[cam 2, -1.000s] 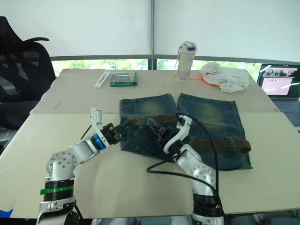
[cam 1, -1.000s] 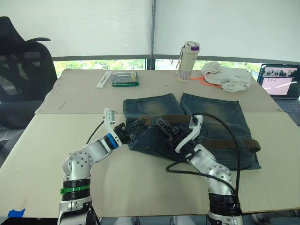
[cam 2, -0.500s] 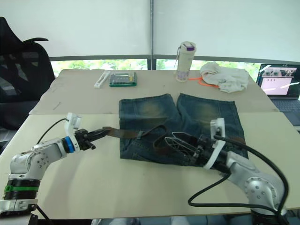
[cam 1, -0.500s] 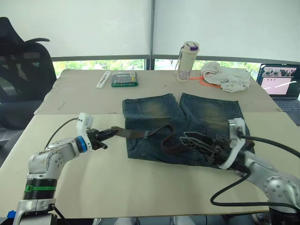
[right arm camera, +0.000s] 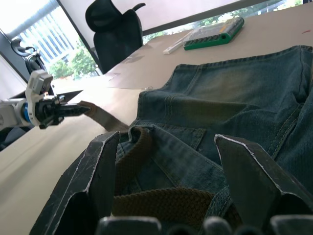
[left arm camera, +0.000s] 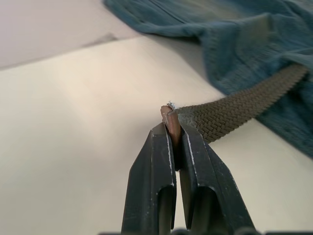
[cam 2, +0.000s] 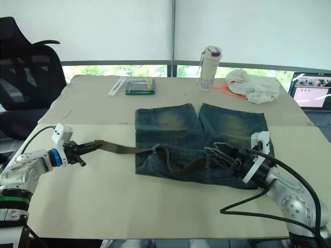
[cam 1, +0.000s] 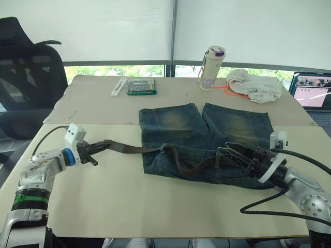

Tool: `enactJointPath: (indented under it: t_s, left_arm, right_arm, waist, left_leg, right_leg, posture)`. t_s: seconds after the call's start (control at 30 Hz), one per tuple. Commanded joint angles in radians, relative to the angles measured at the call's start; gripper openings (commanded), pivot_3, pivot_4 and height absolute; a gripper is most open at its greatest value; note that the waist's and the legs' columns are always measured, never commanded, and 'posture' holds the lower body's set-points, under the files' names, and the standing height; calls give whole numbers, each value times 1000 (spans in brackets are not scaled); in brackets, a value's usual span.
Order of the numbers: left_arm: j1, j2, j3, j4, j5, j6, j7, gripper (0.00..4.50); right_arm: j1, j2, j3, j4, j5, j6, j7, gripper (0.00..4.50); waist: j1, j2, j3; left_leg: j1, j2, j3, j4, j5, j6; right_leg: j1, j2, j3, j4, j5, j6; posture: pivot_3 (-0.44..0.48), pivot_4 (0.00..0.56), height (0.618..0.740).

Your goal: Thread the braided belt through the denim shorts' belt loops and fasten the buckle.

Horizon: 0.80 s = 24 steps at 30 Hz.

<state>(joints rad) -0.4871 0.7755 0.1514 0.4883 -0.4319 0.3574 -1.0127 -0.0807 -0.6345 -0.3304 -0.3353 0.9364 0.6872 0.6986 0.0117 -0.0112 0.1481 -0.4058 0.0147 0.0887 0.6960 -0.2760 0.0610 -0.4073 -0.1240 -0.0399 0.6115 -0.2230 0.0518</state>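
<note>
I've got the L gripper [left arm camera: 175,147] clamped on the braided belt [cam 1: 129,149] tip; R gripper [right arm camera: 166,147] partly open, holding nothing. Belt's prob limp, so grip near the end.

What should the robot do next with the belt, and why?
Probably keep pulling a little further to the robot's left. The left gripper is shut on the braided belt's tip, and the strap runs through a belt loop but sags in a slack curve across the denim shorts; the right gripper is open.

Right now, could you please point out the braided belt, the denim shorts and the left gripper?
braided belt [cam 1: 129,149], left eye view, strap stretched over the table.
denim shorts [cam 1: 173,121], left eye view, leg panel.
left gripper [left arm camera: 174,138], left wrist view, fingertips clamping the belt tip.
</note>
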Motion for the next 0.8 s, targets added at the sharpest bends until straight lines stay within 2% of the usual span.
enactJointPath:
  t_s: [0.03,0.3,0.63,0.8]
  left_arm:
    - [-53,21,55,43,14,-73,0,0]
    - [-75,28,74,111,51,-139,3,0]
    - [-155,32,121,268,113,-285,120,0]
    - [-156,28,136,277,105,-327,92,0]
  right_arm:
    - [9,-15,-4,-23,-31,-32,30,3449]
    - [18,-11,3,-20,-87,-47,62,3449]
    - [20,-1,12,-20,-105,-53,71,3449]
    - [18,-2,7,-25,-96,-44,69,3449]
  waist:
    - [0,0,0]
    - [-2,0,0]
    - [-1,-1,0]
    - [-2,-1,1]
  left_leg:
    - [0,0,0,0,0,0]
    - [0,0,0,0,0,0]
    - [0,0,0,1,0,0]
    - [0,0,0,1,1,-2]
  right_leg:
    - [0,0,0,0,0,0]
    - [0,0,0,1,0,0]
    - [0,0,-1,1,0,0]
    - [0,0,-1,3,0,0]
  posture:
    - [0,150,737]
    - [0,150,737]
    - [0,150,737]
    - [0,150,737]
